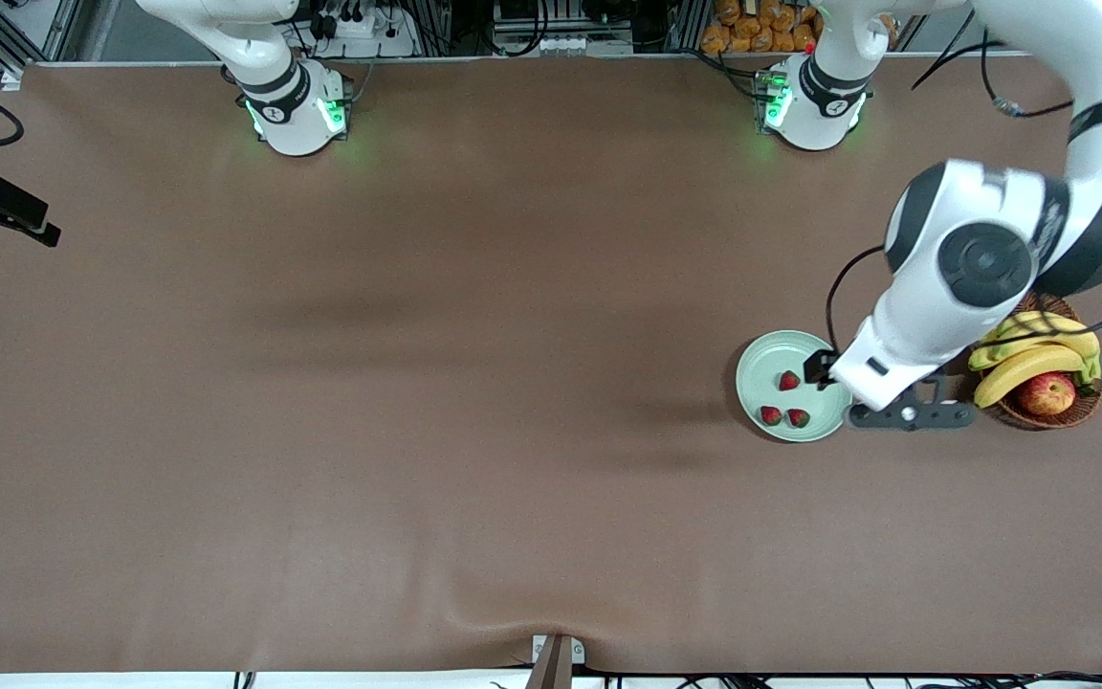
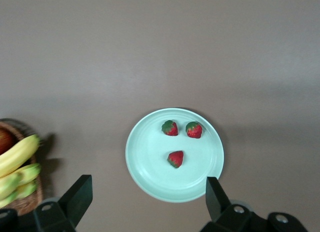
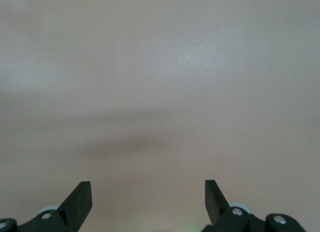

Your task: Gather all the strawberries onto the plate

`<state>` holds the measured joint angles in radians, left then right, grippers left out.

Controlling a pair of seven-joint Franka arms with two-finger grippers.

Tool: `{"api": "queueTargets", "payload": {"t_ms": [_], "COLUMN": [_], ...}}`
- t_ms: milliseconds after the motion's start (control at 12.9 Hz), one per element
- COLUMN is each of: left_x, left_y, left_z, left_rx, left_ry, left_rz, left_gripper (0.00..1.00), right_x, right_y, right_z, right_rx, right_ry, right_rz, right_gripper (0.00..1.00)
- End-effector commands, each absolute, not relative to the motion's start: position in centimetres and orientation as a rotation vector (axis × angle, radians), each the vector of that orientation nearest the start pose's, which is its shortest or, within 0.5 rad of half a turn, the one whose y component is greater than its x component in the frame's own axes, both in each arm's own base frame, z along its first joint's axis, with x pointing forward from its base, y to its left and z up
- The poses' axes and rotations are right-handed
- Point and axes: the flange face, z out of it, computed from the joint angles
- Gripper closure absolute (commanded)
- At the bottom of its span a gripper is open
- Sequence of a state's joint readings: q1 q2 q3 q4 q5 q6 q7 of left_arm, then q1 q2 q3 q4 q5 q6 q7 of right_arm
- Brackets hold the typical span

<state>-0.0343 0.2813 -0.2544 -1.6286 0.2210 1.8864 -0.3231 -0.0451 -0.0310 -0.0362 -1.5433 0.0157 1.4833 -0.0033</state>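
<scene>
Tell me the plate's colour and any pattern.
Pale mint green, plain; the plate shows best in the left wrist view.

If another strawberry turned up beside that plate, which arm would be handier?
Probably the left: its open gripper hangs over the plate holding three strawberries. The right gripper waits over bare table.

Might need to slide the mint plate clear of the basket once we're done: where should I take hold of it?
Take the plate by its raised rim on the side away from the basket, coming down from above, one finger inside the rim and one outside. That stretch is bare; the three strawberries lie toward the middle. The open left pincer hangs over the plate's basket-side edge.
</scene>
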Motion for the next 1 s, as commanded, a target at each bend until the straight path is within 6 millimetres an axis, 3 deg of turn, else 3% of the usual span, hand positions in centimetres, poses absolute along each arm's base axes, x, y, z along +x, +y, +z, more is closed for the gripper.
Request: {"api": "queueTargets", "payload": {"t_ms": [0,155,232,386,541,696,928], "left_x": [59.3,57.9,57.3,56.7,55.2,55.1,52.7], "left_y": [-12.4,-11.8,-11.7,-9.2,-7.5,-6.0,-5.0], "left_z": [53.1,57.3,58.5,60.8,63.3,63.9,64.9], "left_rx": [-3.039,-3.071,-3.072,-3.098,-3.149,-3.154,-3.161], "left_ry": [-0.066,-0.051,-0.058,-0.125,-0.041,0.016,0.001], "left_rz": [-0.035,-0.030,0.005,0.065,0.040,0.024,0.047], "left_gripper": [0.00,0.00,0.00,0.00,0.00,0.00,0.00], "right_x": [53.3,53.3,53.4,53.5,53.6,53.5,53.6], "right_y": [-4.3,-4.3,-4.2,-4.1,-4.1,-4.4,-4.1], "right_z": [65.2,65.2,65.0,64.9,64.9,64.9,64.9], "right_rx": [-3.119,-3.119,-3.119,-3.119,-3.119,-3.119,-3.119], "right_ry": [0.151,0.151,0.151,0.146,0.149,0.153,0.149], "right_rz": [0.045,0.045,0.049,0.052,0.052,0.052,0.052], "right_gripper": [0.00,0.00,0.00,0.00,0.00,0.00,0.00]}}
